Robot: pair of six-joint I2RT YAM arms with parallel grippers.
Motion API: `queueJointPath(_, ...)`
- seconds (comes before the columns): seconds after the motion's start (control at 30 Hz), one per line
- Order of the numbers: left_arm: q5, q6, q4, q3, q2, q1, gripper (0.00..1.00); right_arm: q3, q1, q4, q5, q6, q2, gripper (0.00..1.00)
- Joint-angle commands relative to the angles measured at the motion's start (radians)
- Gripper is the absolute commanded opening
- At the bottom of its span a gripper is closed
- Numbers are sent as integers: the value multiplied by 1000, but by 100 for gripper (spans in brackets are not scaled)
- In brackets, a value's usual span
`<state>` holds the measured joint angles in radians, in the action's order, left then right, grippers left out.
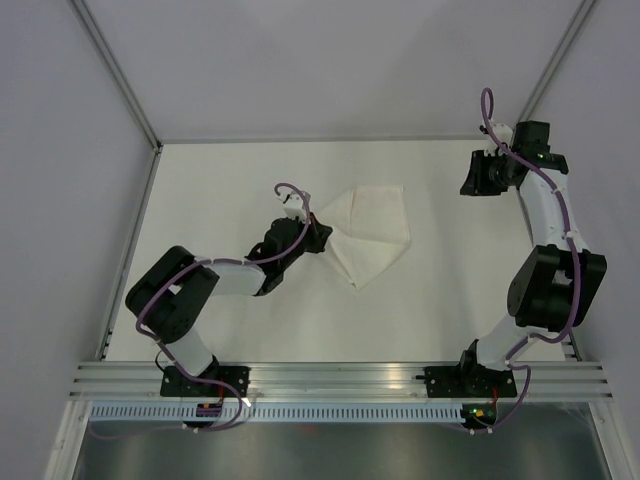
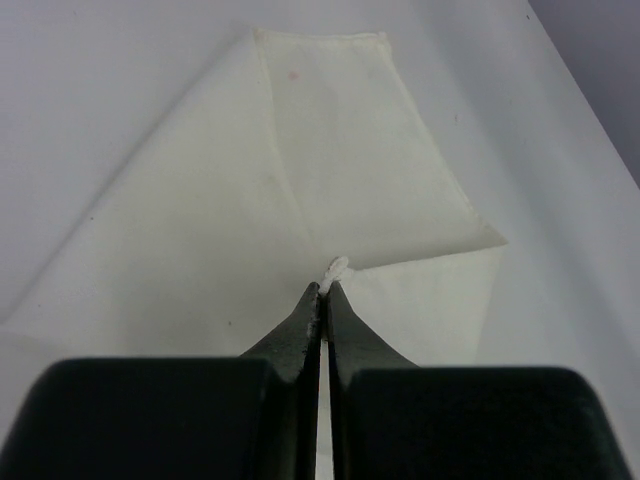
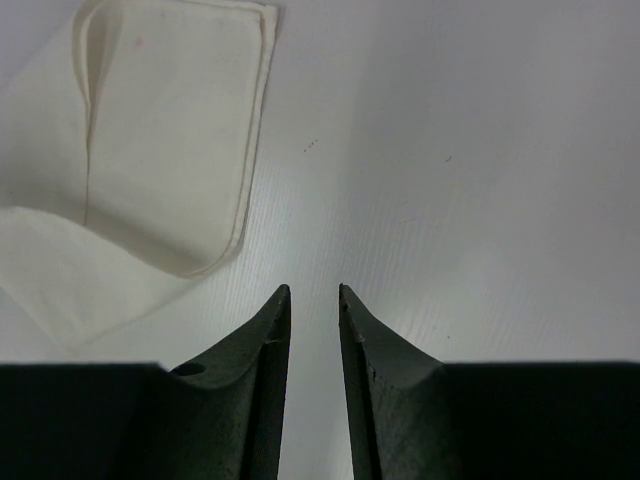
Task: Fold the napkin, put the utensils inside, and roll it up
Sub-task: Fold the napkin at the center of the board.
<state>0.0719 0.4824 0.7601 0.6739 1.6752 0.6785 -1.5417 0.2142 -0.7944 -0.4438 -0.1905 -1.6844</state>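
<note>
The white napkin (image 1: 372, 232) lies partly folded near the middle of the table, with overlapping flaps and creases. My left gripper (image 1: 320, 232) is at its left side. In the left wrist view the left gripper (image 2: 327, 287) is shut, and a small pinch of the napkin (image 2: 330, 160) pokes out at its tips. My right gripper (image 1: 470, 182) hangs at the back right, well away from the cloth. In the right wrist view the right gripper (image 3: 313, 290) is open over bare table with nothing between its fingers, and the napkin (image 3: 170, 150) is at the upper left. The utensils are out of view.
Grey walls with metal posts (image 1: 120, 80) close in the table on the left, back and right. An aluminium rail (image 1: 330, 380) carrying both arm bases runs along the near edge. The right arm's elbow (image 1: 555, 285) stands by the right edge.
</note>
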Motion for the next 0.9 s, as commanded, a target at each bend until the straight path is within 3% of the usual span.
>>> queueJointPath(0.0,-29,55,62,-2,9,-22,2,-24,-10,3,-13,-9,0,32)
queueJointPath(0.87,-67,189,53,-22,84,-131,2,-1,-67,12,19,-17,0,32)
